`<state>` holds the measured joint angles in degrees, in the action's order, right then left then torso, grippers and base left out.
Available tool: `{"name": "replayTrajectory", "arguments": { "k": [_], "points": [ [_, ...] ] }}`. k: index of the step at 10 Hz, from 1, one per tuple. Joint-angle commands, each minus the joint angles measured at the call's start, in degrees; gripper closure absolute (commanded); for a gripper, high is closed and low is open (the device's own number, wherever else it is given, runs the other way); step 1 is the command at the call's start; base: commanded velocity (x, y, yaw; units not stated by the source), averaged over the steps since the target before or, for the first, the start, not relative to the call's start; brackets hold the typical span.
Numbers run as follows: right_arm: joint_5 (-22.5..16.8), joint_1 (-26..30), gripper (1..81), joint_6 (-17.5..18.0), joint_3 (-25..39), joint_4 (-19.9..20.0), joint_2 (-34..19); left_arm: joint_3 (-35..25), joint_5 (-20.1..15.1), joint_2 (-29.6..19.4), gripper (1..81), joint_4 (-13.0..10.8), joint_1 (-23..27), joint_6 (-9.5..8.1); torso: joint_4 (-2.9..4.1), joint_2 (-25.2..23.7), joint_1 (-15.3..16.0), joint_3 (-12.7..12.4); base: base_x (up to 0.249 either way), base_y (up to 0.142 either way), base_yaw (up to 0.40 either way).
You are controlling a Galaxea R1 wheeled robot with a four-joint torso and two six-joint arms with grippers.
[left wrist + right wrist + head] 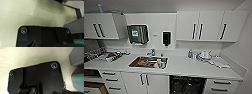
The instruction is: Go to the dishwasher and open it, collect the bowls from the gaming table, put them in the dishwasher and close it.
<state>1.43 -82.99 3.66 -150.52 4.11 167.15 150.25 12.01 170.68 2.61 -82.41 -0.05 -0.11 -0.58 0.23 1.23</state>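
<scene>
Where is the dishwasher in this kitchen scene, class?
In the head view, the dishwasher sits under the white counter, right of the sink, between white cupboard doors and drawers, its dark interior showing.

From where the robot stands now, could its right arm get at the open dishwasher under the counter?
Probably not yet. The dishwasher gapes dark below the counter just ahead, nothing blocking it, but the right wrist view looks down at pale floor, so the arm seems lowered, not reaching forward.
</scene>
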Motion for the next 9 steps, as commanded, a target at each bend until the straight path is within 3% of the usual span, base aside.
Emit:
{"name": "replayTrajectory", "arguments": {
  "k": [1, 9],
  "points": [
    [-2.9, 1.1, 1.0, -0.4, -4.5, -3.0, 3.1, 2.7, -3.6, 1.2, 1.0, -0.5, 3.2, 0.05, 0.0, 0.0, 0.0, 0.0, 0.0, 0.0, 0.0],
    [-3.1, -0.6, 1.0, -0.5, -7.1, -3.4, 4.5, 5.4, -4.2, 2.1, 1.0, -0.1, 3.0, -0.04, 0.0, 0.0, 0.0, 0.0, 0.0, 0.0, 0.0]
  ]
}}
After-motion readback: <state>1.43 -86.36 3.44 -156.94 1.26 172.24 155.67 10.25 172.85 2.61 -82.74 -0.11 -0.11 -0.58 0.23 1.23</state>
